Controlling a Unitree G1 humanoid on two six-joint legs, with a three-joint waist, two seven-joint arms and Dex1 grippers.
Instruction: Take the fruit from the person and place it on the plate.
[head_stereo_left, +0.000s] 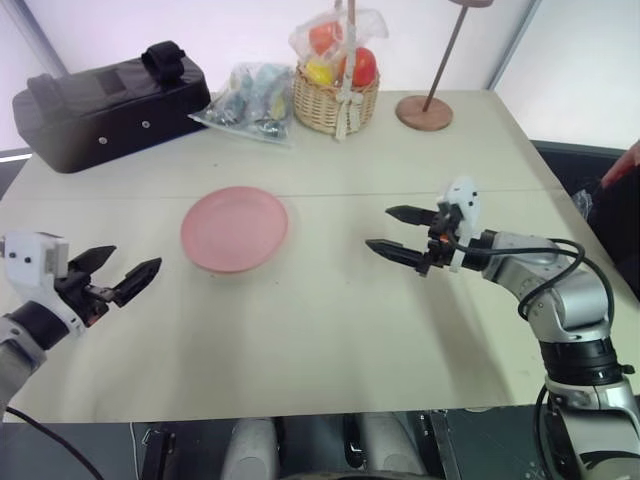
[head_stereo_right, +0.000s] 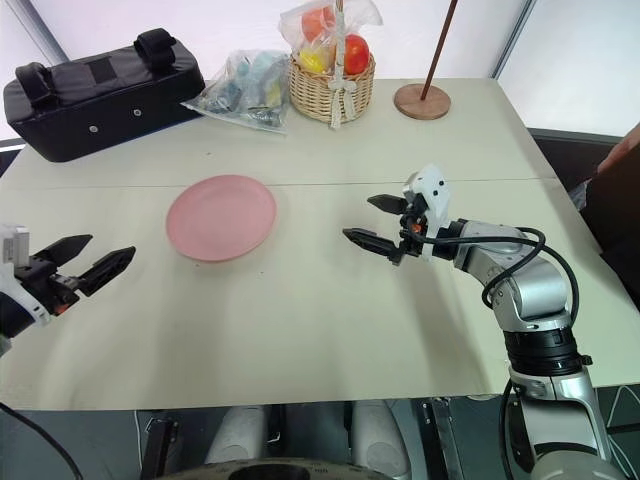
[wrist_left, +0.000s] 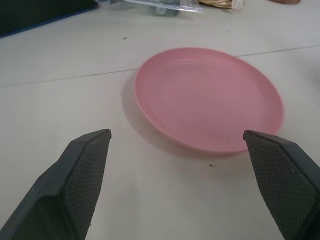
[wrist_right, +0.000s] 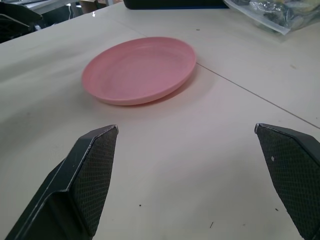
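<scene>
While the pink plate (head_stereo_left: 234, 228) sits bare in the middle of the table (head_stereo_left: 330, 330), both arms hover low on either side of it! Left gripper (head_stereo_left: 118, 274) has its jaws spread wide, right gripper (head_stereo_left: 398, 232) likewise gapes, each holding nothing. At the far right edge, a bit of the person (head_stereo_left: 622, 172) peeks in.

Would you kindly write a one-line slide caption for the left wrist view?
Open left end effector hovering over the table, facing an empty pink plate.

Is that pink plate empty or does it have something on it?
Empty: the pink plate shows only its bare pink surface in every view.
</scene>
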